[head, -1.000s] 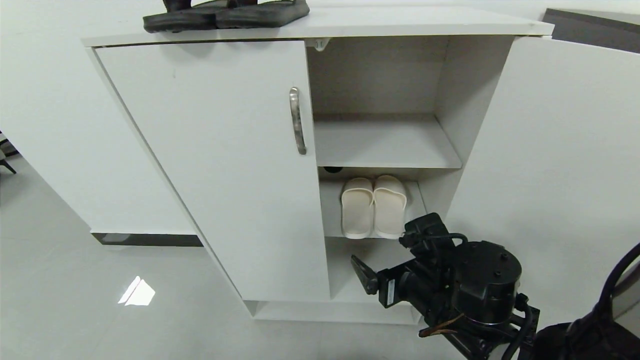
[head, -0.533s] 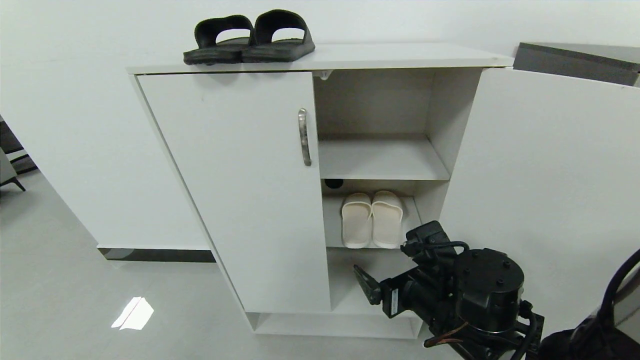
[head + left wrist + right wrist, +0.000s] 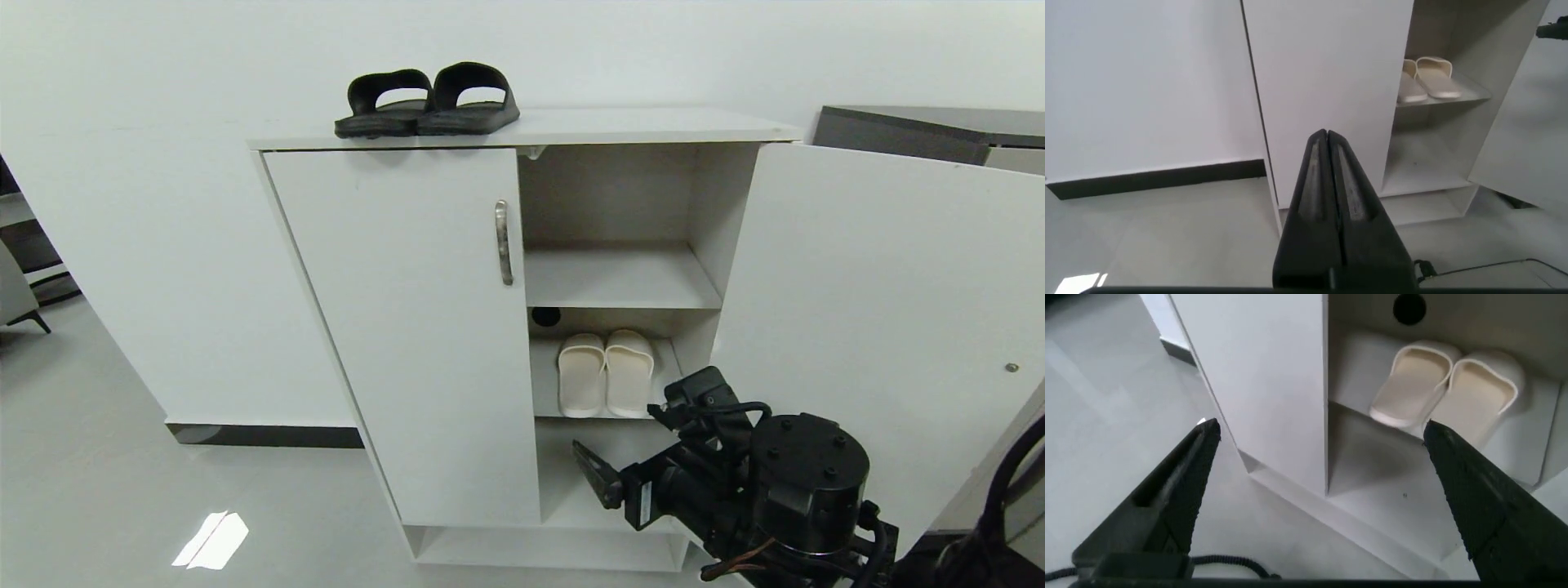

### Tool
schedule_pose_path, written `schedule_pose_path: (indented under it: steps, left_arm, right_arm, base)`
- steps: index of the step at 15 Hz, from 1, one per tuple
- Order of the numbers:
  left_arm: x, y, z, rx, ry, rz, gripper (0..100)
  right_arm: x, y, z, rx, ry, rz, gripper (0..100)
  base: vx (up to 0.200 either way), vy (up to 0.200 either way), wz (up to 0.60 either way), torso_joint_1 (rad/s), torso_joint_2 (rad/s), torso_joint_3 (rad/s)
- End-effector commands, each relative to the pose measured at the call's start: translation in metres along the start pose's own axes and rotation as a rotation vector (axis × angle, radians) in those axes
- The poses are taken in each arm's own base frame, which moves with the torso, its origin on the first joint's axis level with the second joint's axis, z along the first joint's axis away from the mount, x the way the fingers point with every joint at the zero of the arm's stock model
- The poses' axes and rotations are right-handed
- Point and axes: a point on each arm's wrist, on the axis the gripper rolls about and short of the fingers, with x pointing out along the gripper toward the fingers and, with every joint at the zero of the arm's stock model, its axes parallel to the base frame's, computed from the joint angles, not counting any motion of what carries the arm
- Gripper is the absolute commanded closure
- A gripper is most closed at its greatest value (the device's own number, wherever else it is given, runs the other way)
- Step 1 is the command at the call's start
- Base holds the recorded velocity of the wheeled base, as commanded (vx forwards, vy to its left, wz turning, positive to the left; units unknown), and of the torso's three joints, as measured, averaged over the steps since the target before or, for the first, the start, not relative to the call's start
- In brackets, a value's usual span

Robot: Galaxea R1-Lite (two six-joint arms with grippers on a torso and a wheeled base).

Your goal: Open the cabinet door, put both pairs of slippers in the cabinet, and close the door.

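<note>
Right gripper (image 3: 1320,431): spread wide, empty, low before the open compartment. Left gripper (image 3: 1327,140): pressed together, empty. Cabinet (image 3: 392,327): right door (image 3: 865,327) swung open, close by the right gripper; a careless lift could knock it. Black slippers (image 3: 429,102): on the cabinet top at its front edge; a poor grasp could push them off. White slippers (image 3: 606,374): stowed on the middle shelf (image 3: 545,384).

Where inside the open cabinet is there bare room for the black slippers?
The upper shelf, beside the closed left door, is bare. The bottom compartment is bare too, with the open right gripper before it. The middle shelf is crowded: the white slippers take most of it.
</note>
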Motion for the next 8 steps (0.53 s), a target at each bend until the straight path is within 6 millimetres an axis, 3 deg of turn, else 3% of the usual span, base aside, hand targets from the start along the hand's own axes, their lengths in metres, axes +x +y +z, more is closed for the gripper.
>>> schedule_pose_path:
  steps: [1,5,8]
  left_arm:
    - [0.000,0.000,0.000,0.000,0.001,0.000,100]
    - [0.000,0.000,0.000,-0.001,0.001,0.000,100]
    - [0.000,0.000,0.000,-0.001,0.001,0.000,100]
  right_arm:
    - [-0.001,0.000,-0.003,0.003,0.011,0.005,0]
    - [-0.008,-0.001,-0.003,0.087,-0.005,0.120,0]
    - [-0.022,-0.014,-0.010,0.090,-0.017,0.262,0]
  base:
    - [0.000,0.000,0.00,0.000,0.00,0.000]
    - [0.000,0.000,0.00,0.000,0.00,0.000]
    - [0.000,0.200,0.00,0.002,0.00,0.004]
